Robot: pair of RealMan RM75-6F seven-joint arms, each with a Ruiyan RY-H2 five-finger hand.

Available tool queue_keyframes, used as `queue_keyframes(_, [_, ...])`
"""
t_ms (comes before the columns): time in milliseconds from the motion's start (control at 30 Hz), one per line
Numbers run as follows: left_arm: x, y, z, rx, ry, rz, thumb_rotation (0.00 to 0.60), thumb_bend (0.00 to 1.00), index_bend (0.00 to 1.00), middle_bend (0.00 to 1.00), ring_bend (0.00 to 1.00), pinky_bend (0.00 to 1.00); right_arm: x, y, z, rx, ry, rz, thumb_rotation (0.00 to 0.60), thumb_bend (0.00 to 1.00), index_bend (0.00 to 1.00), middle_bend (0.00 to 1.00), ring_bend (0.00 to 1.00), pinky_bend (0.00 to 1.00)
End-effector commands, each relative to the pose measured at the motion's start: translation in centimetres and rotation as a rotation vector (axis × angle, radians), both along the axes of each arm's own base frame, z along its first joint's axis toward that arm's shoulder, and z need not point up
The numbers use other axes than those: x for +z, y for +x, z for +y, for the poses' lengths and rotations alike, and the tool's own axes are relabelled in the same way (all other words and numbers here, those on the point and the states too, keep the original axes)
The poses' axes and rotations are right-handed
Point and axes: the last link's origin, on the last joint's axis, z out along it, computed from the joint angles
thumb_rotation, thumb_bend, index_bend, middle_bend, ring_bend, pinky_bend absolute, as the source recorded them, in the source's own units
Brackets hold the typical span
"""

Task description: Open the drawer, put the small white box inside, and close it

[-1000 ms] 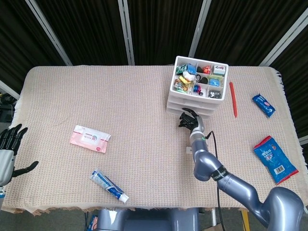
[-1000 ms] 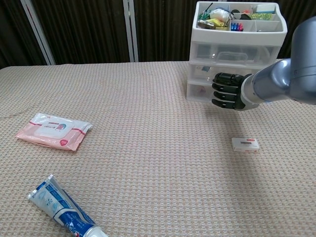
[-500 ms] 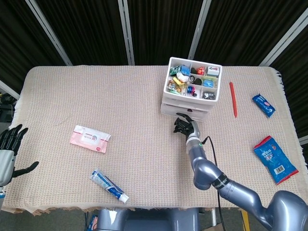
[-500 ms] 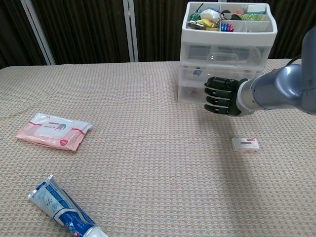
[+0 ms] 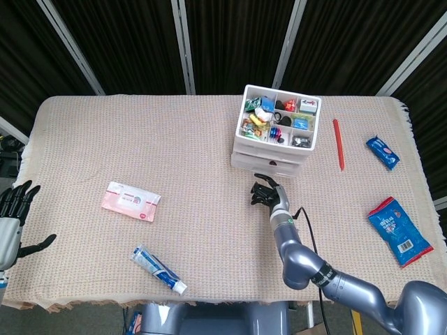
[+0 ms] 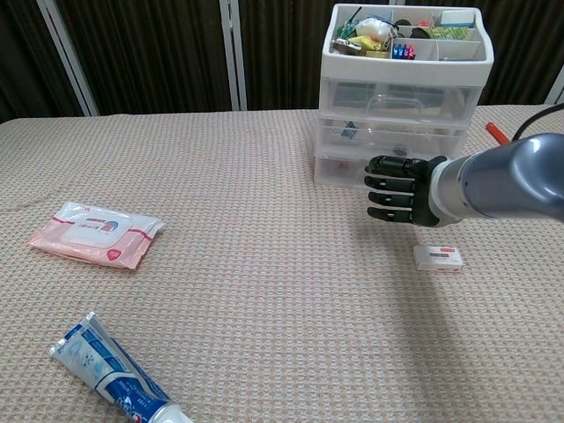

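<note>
The white three-drawer unit [image 5: 274, 157] [image 6: 401, 132] stands at the back right of the table, its top tray full of small items; all its drawers look closed. My right hand [image 5: 267, 192] [image 6: 397, 189] hovers just in front of the bottom drawer, a small gap apart, fingers curled in and holding nothing. The small white box [image 6: 439, 257] lies flat on the cloth below and to the right of that hand; my arm hides it in the head view. My left hand [image 5: 10, 216] hangs off the table's left edge, fingers spread and empty.
A pink wet-wipes pack [image 5: 130, 201] [image 6: 92, 233] and a blue toothpaste tube [image 5: 158, 270] [image 6: 115, 374] lie on the left half. To the right of the drawer unit are a red pen [image 5: 338, 144] and two blue snack packets [image 5: 382, 152] [image 5: 399, 231].
The whole drawer unit slid left and toward me with my right hand at its front. The hand has since drawn back slightly, away from the drawer face.
</note>
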Motion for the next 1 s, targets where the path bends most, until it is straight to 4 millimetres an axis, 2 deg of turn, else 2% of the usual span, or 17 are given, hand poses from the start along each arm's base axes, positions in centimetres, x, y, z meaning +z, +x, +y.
queue_keyframes(33, [0.0,0.0,0.0,-0.002,0.001,-0.001,0.600,0.18,0.06,0.00,0.00,0.00,0.5,0.2,0.6,0.035,-0.012,0.036,0.600,0.49,0.29,0.67,0.65,0.63])
queue_keyframes(200, [0.2,-0.1,0.0,-0.007,0.006,0.014,0.600,0.18,0.06,0.00,0.00,0.00,2.2,1.0,2.3,0.189,-0.088,0.171,0.600,0.47,0.28,0.67,0.65,0.63])
queue_keyframes(333, [0.3,-0.3,-0.1,-0.009,0.016,0.014,0.600,0.18,0.06,0.00,0.00,0.00,3.8,0.2,3.2,0.297,-0.139,0.356,0.600,0.46,0.27,0.66,0.65,0.63])
queue_keyframes(633, [0.2,-0.1,-0.3,-0.025,0.017,0.032,0.600,0.18,0.06,0.00,0.00,0.00,7.5,-3.8,2.6,0.371,-0.130,0.752,0.600,0.46,0.27,0.66,0.65,0.63])
queue_keyframes(833, [0.1,0.0,-0.4,-0.030,0.023,0.042,0.600,0.18,0.06,0.00,0.00,0.00,8.3,-5.4,2.2,0.394,-0.123,0.895,0.600,0.46,0.27,0.66,0.65,0.63])
queue_keyframes(1000, [0.0,0.0,-0.5,-0.030,0.025,0.044,0.600,0.18,0.06,0.00,0.00,0.00,8.3,-5.6,2.0,0.404,-0.142,0.939,0.600,0.46,0.27,0.66,0.65,0.63])
